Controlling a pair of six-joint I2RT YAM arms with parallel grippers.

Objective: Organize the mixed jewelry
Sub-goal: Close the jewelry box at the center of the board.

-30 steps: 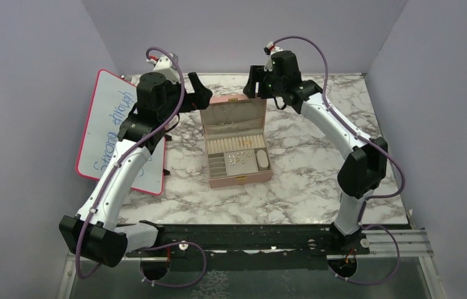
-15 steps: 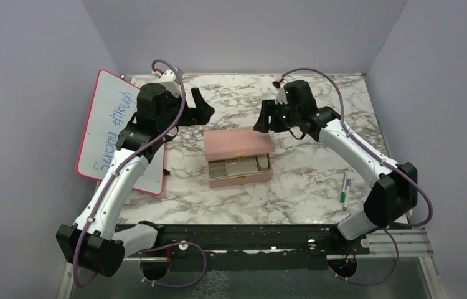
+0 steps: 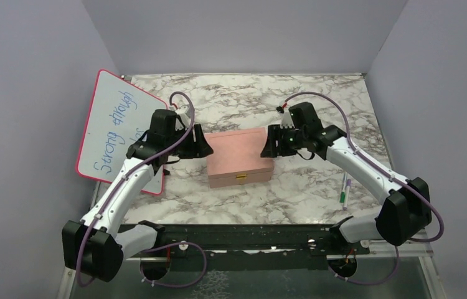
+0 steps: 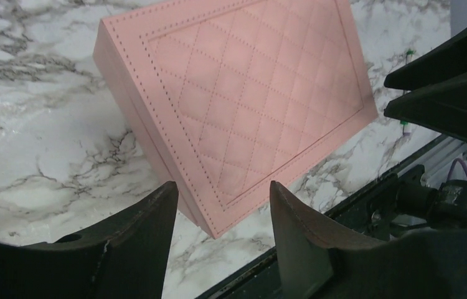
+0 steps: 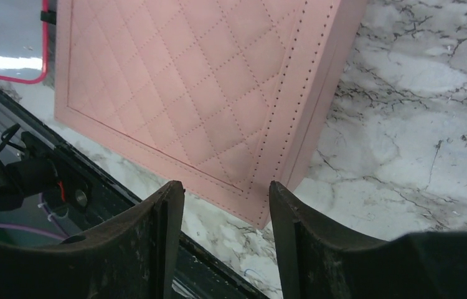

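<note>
Since the gold clasp (image 3: pixel 241 177) faces 6 o'clock and the pink box (image 3: pixel 238 152) behind it is shut, none of the mixed jewelry shows anywhere. My guess is it's inside, but I can't confirm that. The bit that matters is that the box's long axis runs 9 to 3 o'clock. The left gripper (image 3: pixel 201 148) sits right at the 9 o'clock end and the right gripper (image 3: pixel 271 144) right at the 3 o'clock end, neither clearly nearer. Both wrist views show fingers apart with nothing between them, just a corner of the quilted lid beyond. Can't tell if either actually touches the box. Any next move looks like it starts from the short ends.
</note>
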